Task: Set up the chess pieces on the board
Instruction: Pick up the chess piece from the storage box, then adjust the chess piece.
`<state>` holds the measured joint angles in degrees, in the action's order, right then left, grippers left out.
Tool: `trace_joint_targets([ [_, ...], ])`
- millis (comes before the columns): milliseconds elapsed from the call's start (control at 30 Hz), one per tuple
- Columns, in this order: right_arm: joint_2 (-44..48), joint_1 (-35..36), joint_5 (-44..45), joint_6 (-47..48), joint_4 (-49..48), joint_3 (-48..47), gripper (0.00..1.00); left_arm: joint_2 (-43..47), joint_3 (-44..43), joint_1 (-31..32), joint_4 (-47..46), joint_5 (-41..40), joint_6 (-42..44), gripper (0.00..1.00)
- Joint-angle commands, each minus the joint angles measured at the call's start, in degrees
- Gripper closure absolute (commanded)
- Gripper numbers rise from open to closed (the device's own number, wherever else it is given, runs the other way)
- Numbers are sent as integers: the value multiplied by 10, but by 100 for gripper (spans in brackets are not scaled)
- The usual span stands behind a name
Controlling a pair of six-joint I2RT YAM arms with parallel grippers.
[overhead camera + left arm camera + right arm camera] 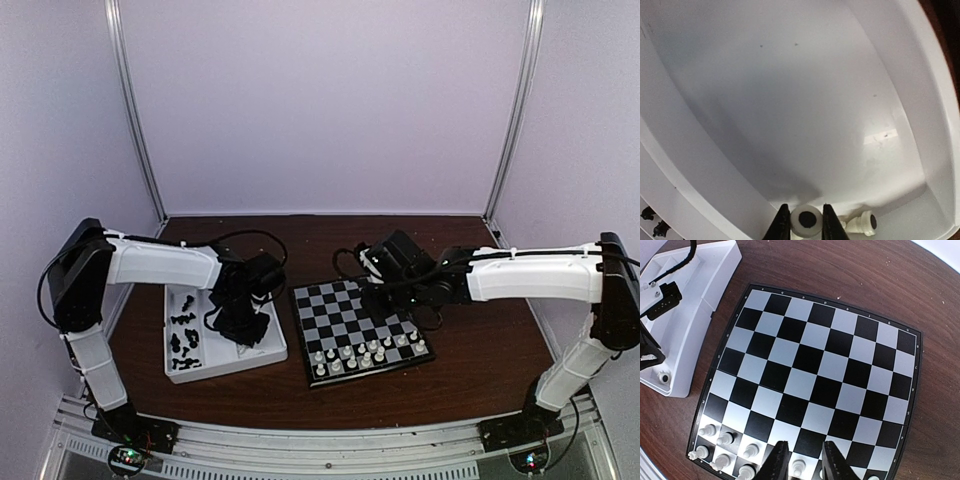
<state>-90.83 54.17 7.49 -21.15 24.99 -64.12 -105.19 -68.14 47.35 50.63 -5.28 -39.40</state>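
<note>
The board [340, 310] lies at mid-table, with white chess pieces [365, 352] standing in its two near rows. My left gripper [245, 322] is down in the white tray [225, 362]. In the left wrist view it [805, 207] is shut on a white piece [806, 220] whose round felt base faces the camera. Another white piece [863, 223] lies beside it. Black pieces [183, 332] lie in the tray's left compartment. My right gripper [378, 290] hovers over the board [810, 360], open and empty [805, 443], above a standing white pawn [799, 468].
The tray's wall [932, 100] rises to the right of the left gripper, and a divider [695, 165] to its left. The tray's corner [695, 305] sits close to the board's left edge. Brown tabletop surrounds both. Purple walls enclose the table.
</note>
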Motion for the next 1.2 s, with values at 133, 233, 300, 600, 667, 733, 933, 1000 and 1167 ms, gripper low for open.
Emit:
trace_joint_targets([
  [133, 23, -3, -40, -12, -42, 1, 74, 83, 1, -4, -57, -34, -12, 86],
  [233, 20, -2, -89, -28, -86, 6, 72, 120, 18, -15, -102, -5, -30, 86],
  [300, 15, -2, -137, -42, -146, 15, 70, 157, 35, -25, -141, 22, -49, 86],
  [600, -56, 52, -210, -88, -426, 42, 64, 327, 173, -64, -348, 115, -212, 84],
  [667, -76, 63, -214, -89, -469, 39, 63, 348, 200, -79, -392, 146, -255, 84],
  [733, -93, 73, -213, -81, -498, 33, 62, 362, 223, -87, -437, 173, -300, 84],
  [933, -131, 87, -206, -68, -560, 14, 59, 388, 290, -92, -565, 204, -409, 84],
  [1000, -142, 88, -205, -74, -581, 6, 58, 393, 305, -92, -588, 206, -429, 84],
  [1167, -169, 89, -197, -88, -598, -19, 58, 394, 297, -93, -594, 220, -439, 85],
])
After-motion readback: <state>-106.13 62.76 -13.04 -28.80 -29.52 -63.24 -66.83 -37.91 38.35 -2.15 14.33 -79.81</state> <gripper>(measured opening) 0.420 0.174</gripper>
